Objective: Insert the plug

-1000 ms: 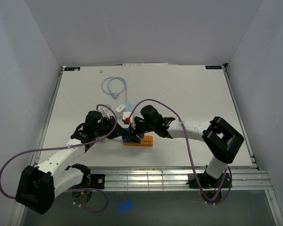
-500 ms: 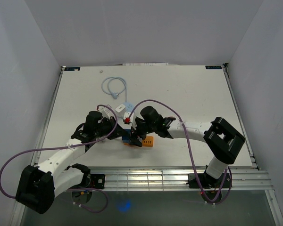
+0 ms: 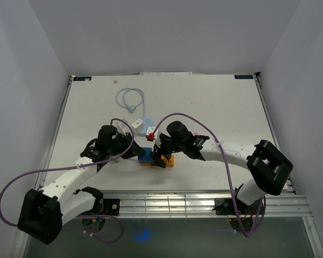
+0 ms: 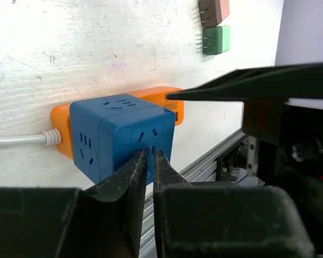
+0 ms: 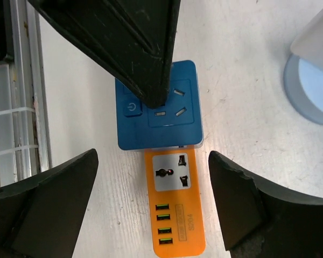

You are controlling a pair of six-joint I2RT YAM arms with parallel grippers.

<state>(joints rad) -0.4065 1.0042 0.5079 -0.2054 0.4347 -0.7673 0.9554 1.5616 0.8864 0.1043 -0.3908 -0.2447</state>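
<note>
A blue cube plug adapter point(image 3: 145, 156) sits on the left end of the orange power strip point(image 3: 169, 162) near the table's front edge. In the left wrist view, my left gripper point(image 4: 149, 154) is shut and empty, with its tips against a socket face of the cube point(image 4: 118, 134). The strip point(image 4: 164, 97) lies under the cube. In the right wrist view, my right gripper point(image 5: 153, 188) is wide open above the strip point(image 5: 175, 215), straddling it without touching. The cube point(image 5: 156, 123) lies just beyond it. The left fingers point(image 5: 134, 48) press on the cube from above.
A red plug point(image 4: 213, 11) and a green plug point(image 4: 216, 40) lie just behind the strip. A white adapter on a pale blue base point(image 3: 141, 122) and a coiled pale blue cable point(image 3: 130, 99) lie farther back. The metal rail point(image 3: 194, 201) runs along the front edge.
The right gripper rose a little and opened wider. Its arm swung to the right. The left gripper stayed by the cube.
</note>
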